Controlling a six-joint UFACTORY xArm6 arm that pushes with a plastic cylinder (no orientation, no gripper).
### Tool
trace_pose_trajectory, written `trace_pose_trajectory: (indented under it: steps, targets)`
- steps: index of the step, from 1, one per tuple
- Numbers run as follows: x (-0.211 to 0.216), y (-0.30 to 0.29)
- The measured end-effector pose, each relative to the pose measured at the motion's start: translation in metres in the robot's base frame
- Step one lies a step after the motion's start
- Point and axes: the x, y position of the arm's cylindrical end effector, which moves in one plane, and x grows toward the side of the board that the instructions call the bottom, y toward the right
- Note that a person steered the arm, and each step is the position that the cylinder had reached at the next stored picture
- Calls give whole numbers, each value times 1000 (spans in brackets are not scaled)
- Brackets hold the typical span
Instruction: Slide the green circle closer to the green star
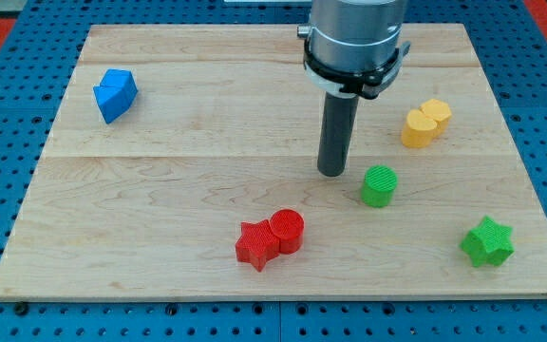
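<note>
Arm (354, 38) cut off at top

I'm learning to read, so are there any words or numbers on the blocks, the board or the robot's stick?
None: no words, numbers or signs can be read anywhere.
The green circle, green star, red blocks, yellow block and blue block are plain.
The wooden board and the rod above my tip carry no writing.

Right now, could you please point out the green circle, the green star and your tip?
green circle (379, 185), camera view, on its ribbed top face.
green star (487, 241), camera view, at the centre of its top.
my tip (331, 172), camera view, the rod's very end, just left of the green circle.
</note>
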Motion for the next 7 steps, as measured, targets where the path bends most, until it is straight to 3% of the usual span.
trace_pose_trajectory:
  steps: [3,5,7]
  targets:
    - [25,102]
    - [7,103]
    - [33,140]
